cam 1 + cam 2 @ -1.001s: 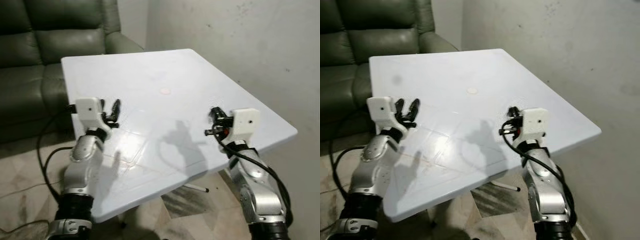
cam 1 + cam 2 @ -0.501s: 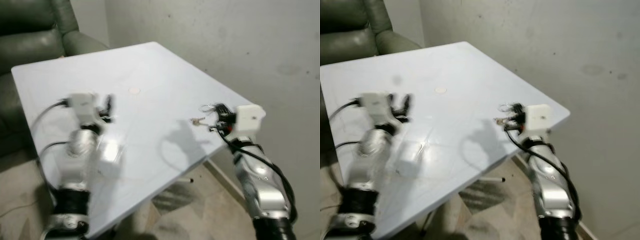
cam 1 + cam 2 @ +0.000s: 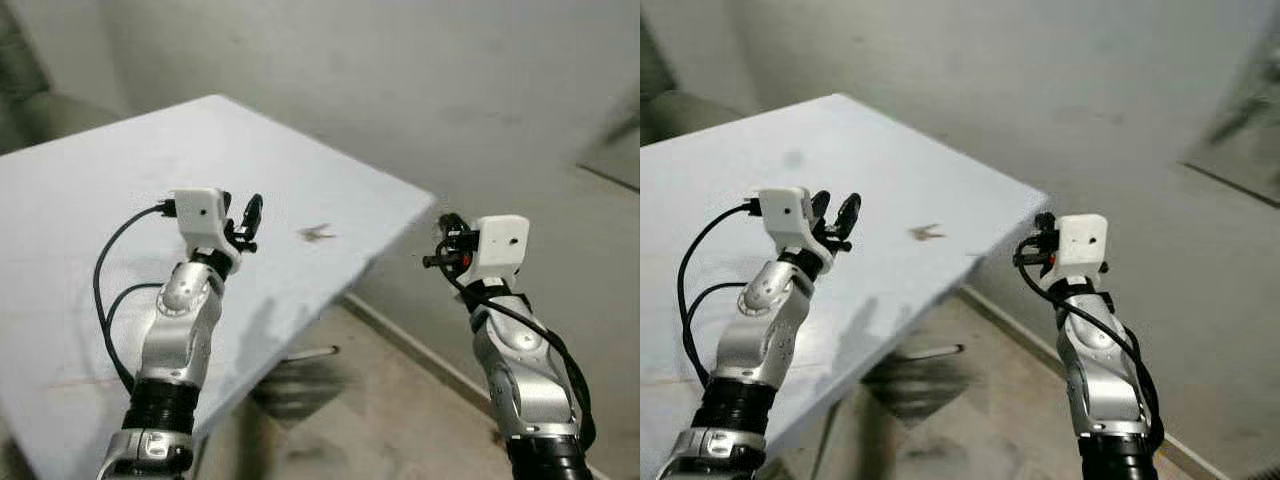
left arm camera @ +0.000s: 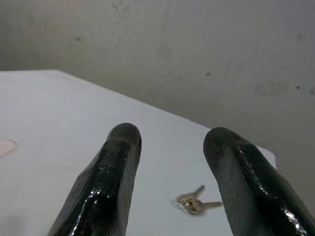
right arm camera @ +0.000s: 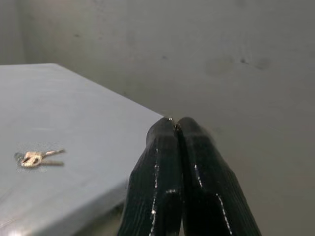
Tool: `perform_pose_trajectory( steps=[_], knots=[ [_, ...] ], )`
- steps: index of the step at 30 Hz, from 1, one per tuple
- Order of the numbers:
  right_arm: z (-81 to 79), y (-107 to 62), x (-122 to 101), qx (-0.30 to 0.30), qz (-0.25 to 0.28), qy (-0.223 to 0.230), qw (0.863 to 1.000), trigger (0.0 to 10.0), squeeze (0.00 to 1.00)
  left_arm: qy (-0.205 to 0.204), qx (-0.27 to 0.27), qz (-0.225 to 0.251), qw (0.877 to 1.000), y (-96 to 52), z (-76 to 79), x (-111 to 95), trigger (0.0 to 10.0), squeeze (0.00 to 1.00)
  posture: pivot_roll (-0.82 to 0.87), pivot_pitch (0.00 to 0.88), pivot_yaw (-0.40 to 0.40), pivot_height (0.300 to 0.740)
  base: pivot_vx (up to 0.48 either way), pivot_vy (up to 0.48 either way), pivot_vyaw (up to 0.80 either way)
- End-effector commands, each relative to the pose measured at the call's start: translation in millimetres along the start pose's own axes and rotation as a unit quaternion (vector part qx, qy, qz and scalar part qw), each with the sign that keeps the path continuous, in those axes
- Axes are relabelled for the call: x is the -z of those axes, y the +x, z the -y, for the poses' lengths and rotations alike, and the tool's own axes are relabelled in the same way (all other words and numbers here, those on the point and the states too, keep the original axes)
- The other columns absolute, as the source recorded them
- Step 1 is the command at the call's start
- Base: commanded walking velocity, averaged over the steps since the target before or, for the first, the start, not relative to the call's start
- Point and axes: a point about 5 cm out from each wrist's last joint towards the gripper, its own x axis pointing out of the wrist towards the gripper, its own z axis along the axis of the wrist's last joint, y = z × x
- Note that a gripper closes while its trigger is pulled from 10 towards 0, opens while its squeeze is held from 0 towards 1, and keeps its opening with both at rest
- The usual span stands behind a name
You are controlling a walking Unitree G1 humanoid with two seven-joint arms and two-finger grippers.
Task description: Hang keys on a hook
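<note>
The keys (image 3: 318, 233) are a small blur on the table (image 3: 90, 200) — its left side cut off.

- The keys (image 3: 318, 233) lie on the worktop (image 3: 90, 200), near its right corner.
- The left claw (image 3: 243, 225) hangs over the worktop, left of the keys.
- The right claw (image 3: 447, 251) hangs beyond the worktop's edge, over the floor (image 3: 400, 420).

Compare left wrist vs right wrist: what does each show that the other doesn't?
Left wrist view alone: the left gripper, fingers spread, and a faint round mark on the table. Right wrist view alone: the right gripper, fingers pressed together with nothing between them. Both: the keys lying on the white table near its corner, untouched, with the grey wall behind.
</note>
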Motion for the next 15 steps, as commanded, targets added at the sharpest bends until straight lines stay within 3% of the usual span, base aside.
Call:
perform_pose_trajectory(
  steps=[1,15],
  knots=[
    [5.5,0.6,-6.0,0.010,0.010,-0.008,1.000,10.0,0.00,0.002,0.001,0.000,1.000,2.1,3.0,-2.3,10.0,0.00,-0.07,0.008,-0.023,0.740,0.000,0.000,-0.69],
    [5.9,-2.3,-5.5,0.015,0.004,0.003,1.000,10.0,0.00,-0.022,0.002,-0.030,0.999,-0.1,5.2,4.7,10.0,0.00,-0.08,0.032,-0.030,0.740,0.000,0.000,-0.69]
  ],
)
